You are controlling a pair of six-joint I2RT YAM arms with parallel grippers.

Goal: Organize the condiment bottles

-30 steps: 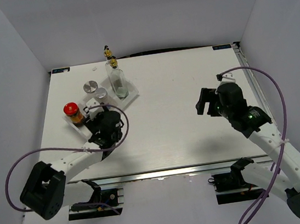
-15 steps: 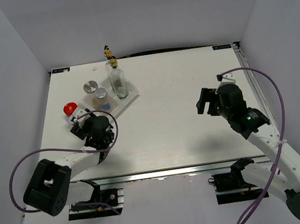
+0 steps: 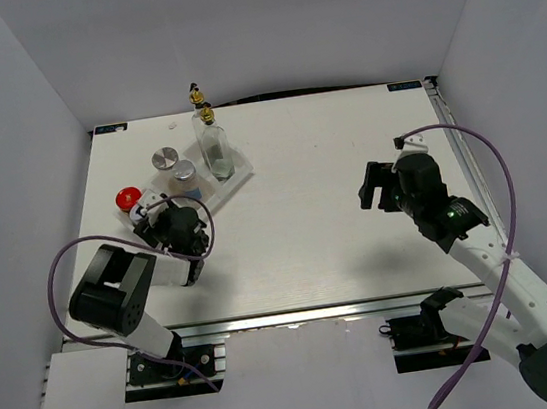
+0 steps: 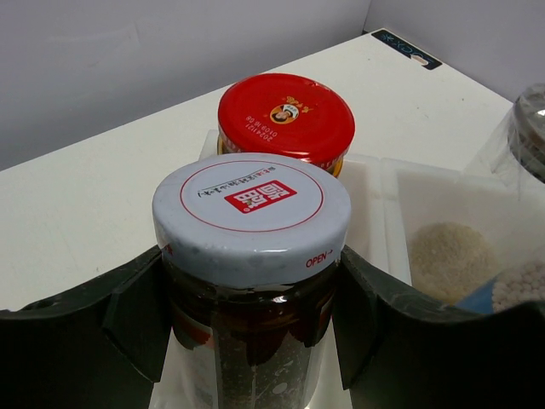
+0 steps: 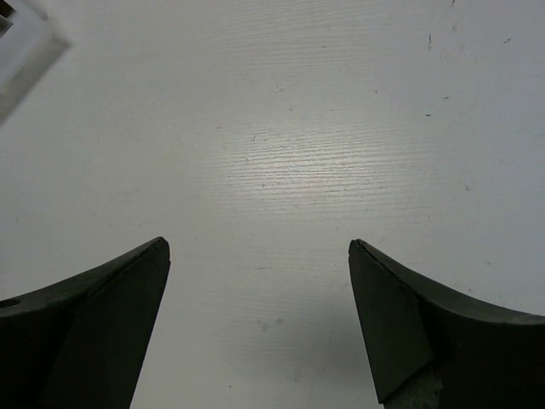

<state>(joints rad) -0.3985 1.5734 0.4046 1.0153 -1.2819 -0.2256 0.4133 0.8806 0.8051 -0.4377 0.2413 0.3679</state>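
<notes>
**White-lidded jar (image 4: 251, 217) grabbed at the rack (image 3: 240, 177)**

Left gripper (image 4: 251, 324) is clamped on it, dark stuff inside, at the rack's left end, just beside the red-lidded jar (image 4: 285, 115) in the rack. Right gripper (image 5: 260, 298) hangs, fingers apart, well right of the rack.

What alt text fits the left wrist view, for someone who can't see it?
The left hand grips a white-lidded jar of dark contents, seen close up. A red-lidded jar stands right behind it in a white rack.
</notes>
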